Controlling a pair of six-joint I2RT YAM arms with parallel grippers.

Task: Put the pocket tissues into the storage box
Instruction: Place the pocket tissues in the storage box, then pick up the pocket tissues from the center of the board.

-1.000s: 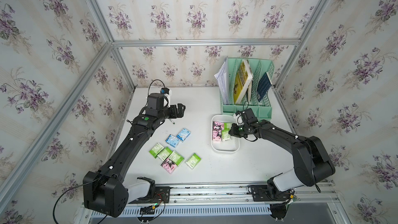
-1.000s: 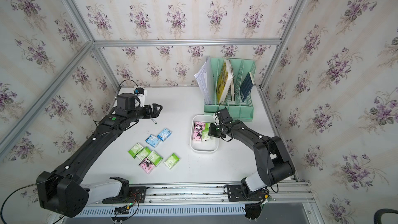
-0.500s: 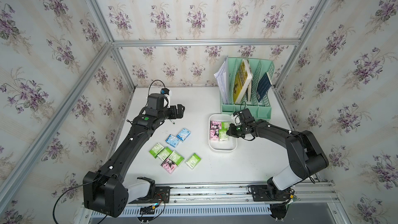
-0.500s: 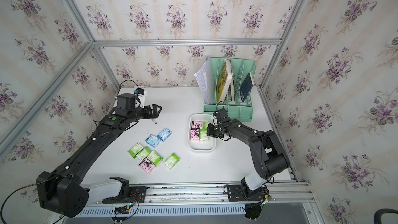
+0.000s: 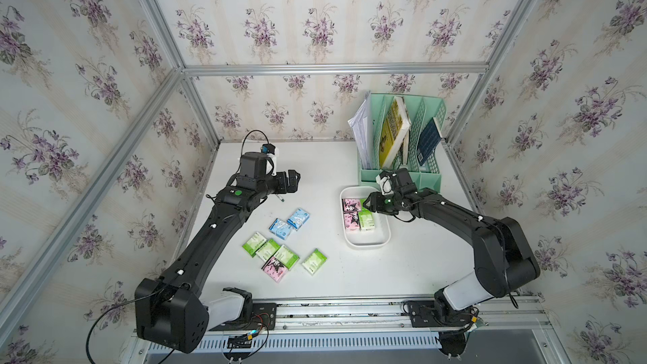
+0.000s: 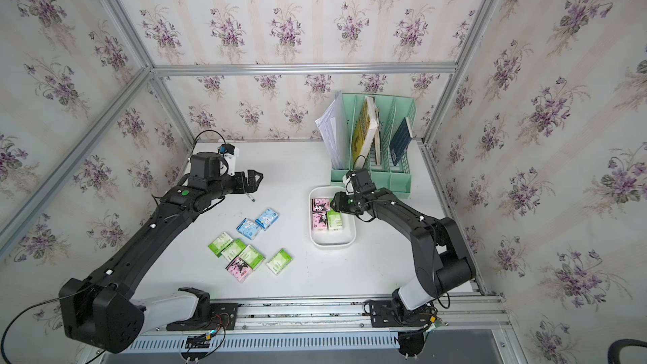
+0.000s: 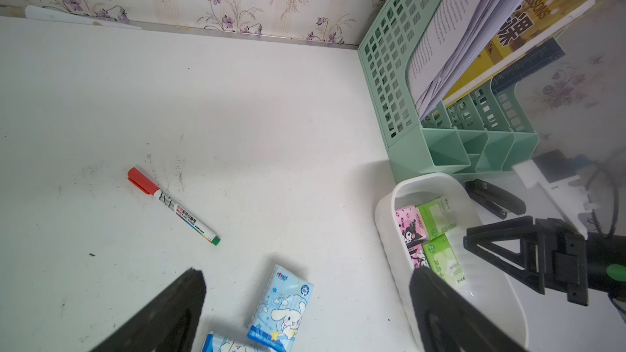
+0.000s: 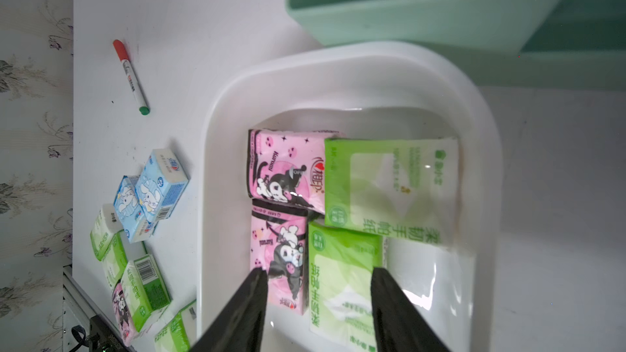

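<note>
Storage box (image 5: 366, 244): right of centre in a top view; four tissue packets (image 5: 360, 217) lie inside.
Left gripper (image 5: 293, 181): above centre-left, jaws wide, empty.
Right gripper (image 8: 318, 270): over the box, jaws apart, holding nothing.
Loose tissues (image 5: 286, 256): lower centre, below the left gripper, probably the nearer arm; long axes slanted.

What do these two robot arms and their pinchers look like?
Both the left arm and right arm are matte black with a white segment by the base, a round green mark near the wrist and thin black cables. The left gripper and right gripper have black, triangular open-framed fingers.
</note>
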